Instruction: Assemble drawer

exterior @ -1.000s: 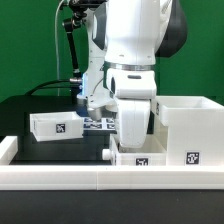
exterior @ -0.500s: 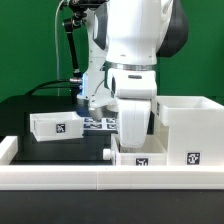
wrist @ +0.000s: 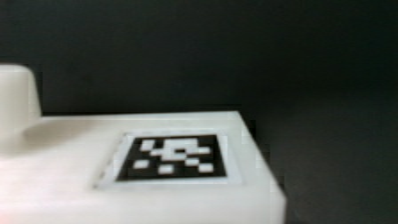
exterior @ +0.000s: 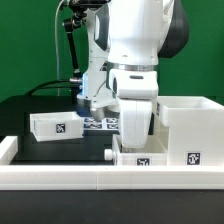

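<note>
The drawer's large white case [exterior: 190, 128] stands at the exterior view's right, with a tag on its front. One small open-topped box [exterior: 58, 125] lies at the left on the black table. The second small box [exterior: 140, 160] sits at the front centre against the case. My gripper [exterior: 131, 138] hangs low right over this second box, and the box and my hand hide its fingertips. In the wrist view a white tagged surface [wrist: 175, 158] fills the lower picture very close up. No finger shows there.
A low white border rail [exterior: 60, 178] runs along the front and up the left side. The marker board [exterior: 100, 123] lies flat behind the gripper. A black post with cables [exterior: 70, 50] stands at the back left.
</note>
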